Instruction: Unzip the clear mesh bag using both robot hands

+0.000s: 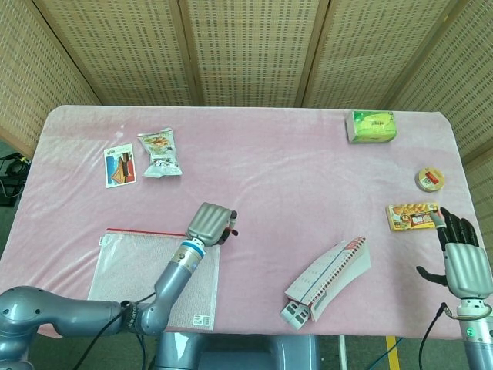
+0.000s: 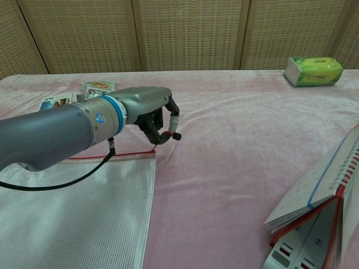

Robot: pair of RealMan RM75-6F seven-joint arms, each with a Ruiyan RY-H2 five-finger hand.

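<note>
While raised above the mesh bag (image 2: 78, 207), the left hand (image 2: 147, 106) is curled, a small red tab seemingly pinched.
Right hand (image 1: 460, 258): held open, nothing grasped.

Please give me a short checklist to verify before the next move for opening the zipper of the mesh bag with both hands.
1. Left hand at the zipper end of the mesh bag: ok, above its right corner.
2. Left hand holds the zipper pull: cannot tell; something red shows at its fingers.
3. Right hand on the bag: not ok, far off at the table edge, fingers spread.
4. Bag lies flat: not ok, its far right corner is lifted.
5. Notebook clear of the bag: ok.
</note>
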